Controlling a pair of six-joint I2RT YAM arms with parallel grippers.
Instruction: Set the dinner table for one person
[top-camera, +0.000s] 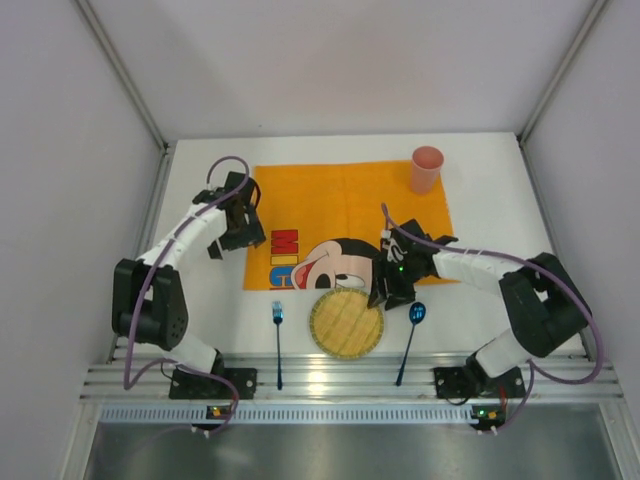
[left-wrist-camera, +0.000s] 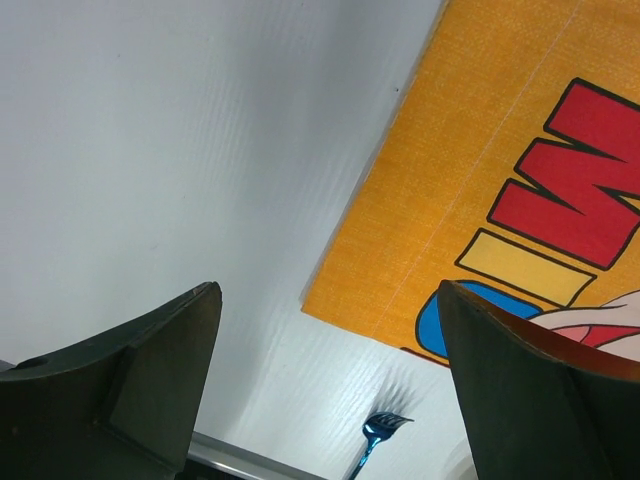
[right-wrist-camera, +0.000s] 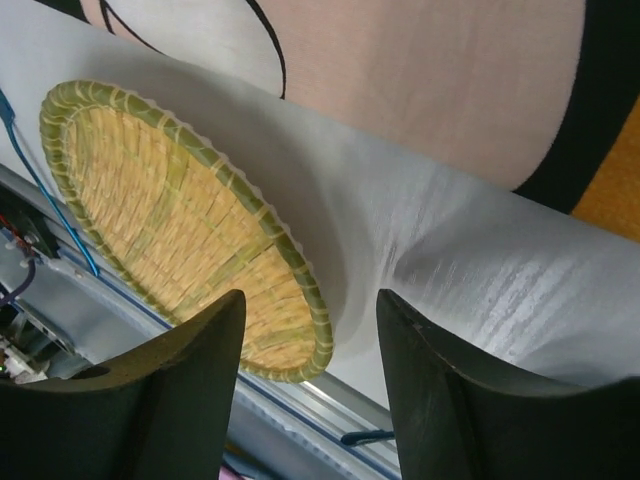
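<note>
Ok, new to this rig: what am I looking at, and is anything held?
Two robot arms are bolted at the near edge of a white table. The wide picture looks down from above. The other two come from a camera on each wrist, so the dark shapes are that arm's own fingers. On the table lies an orange placemat with a pink cup near its far right corner. At its near edge sits a woven plate, a blue fork left of it, a blue spoon right. The left gripper is open over the placemat's left edge. The right gripper hangs by the plate, jaws apart. Nothing is held.
</note>
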